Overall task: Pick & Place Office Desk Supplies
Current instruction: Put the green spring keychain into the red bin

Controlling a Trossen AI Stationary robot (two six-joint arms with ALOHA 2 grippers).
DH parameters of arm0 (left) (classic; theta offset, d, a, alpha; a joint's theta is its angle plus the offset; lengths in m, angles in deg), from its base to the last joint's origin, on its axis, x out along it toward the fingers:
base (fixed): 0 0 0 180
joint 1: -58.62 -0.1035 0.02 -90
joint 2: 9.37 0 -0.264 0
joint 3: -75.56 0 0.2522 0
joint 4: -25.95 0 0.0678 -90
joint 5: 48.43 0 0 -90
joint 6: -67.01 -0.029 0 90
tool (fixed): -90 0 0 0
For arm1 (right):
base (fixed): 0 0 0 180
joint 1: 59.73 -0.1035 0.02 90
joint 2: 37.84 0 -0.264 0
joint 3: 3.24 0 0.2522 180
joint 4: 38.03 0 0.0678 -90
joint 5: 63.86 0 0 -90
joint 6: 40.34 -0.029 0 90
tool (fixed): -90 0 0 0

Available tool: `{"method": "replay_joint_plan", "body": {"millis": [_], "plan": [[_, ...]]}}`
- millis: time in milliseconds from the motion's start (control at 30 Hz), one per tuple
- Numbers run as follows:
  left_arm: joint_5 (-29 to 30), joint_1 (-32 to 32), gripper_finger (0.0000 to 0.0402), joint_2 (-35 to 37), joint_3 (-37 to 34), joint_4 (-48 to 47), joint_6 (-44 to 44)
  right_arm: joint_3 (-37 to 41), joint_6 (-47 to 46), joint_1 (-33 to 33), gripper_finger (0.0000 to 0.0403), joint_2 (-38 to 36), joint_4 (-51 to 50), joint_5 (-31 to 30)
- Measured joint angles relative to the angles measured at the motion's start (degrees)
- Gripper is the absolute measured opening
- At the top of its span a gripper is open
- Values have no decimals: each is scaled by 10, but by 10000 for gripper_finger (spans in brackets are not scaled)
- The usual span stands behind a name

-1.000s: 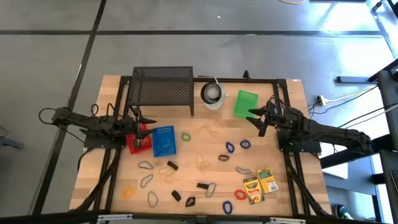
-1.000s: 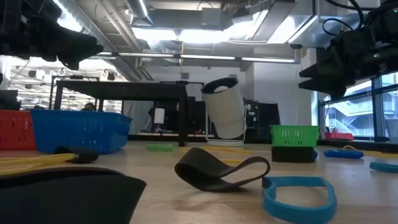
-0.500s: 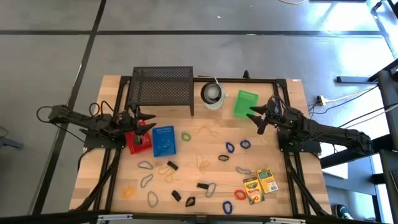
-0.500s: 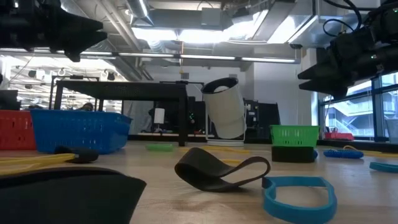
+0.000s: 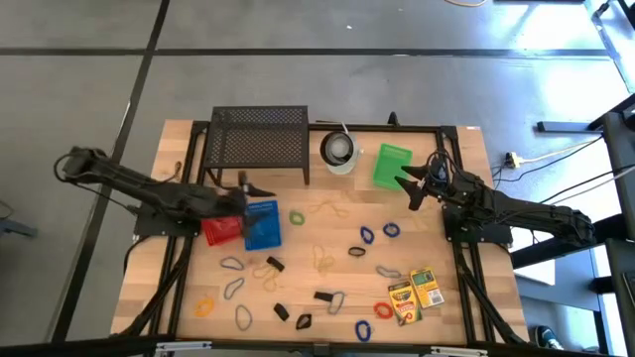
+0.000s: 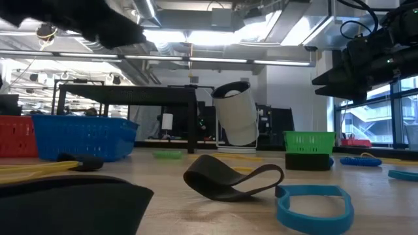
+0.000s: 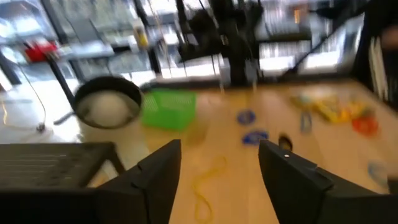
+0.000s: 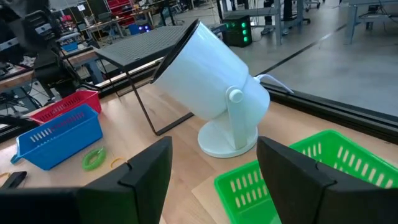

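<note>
Both hands held open and empty above the bins.
The left hand [image 5: 260, 188] is carried over the blue bin [image 5: 262, 226]; supplies [image 5: 327, 260] lie scattered toward 6 o'clock on the desk [image 5: 179, 278], while the right hand [image 5: 410, 188] is hung beside the green bin [image 5: 393, 164].

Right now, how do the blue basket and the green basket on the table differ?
The blue basket sits pressed against a red basket on the table's left half, with the left claw open above it; the green basket stands alone near the back edge, beside the white tilted cup, with the right claw open next to it. The blue one looks a little larger from above. Both are slotted plastic bins.
</note>
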Motion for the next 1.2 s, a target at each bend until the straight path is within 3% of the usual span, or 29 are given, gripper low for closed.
{"method": "replay_joint_plan", "body": {"millis": [333,533,700,1000,1200], "plan": [[-1,-5,221,-245,199,-128,22,0,0,0,237,0,-7,0],[-4,-32,221,-356,313,-219,111,0,0,0,237,0,-7,0],[-69,-61,221,-437,391,-336,196,0,0,0,237,0,-13,0],[-143,-81,221,-537,442,-409,222,0,0,0,237,0,-13,0],[-143,-80,221,-561,442,-488,232,0,1,0,237,0,-13,0]]}}
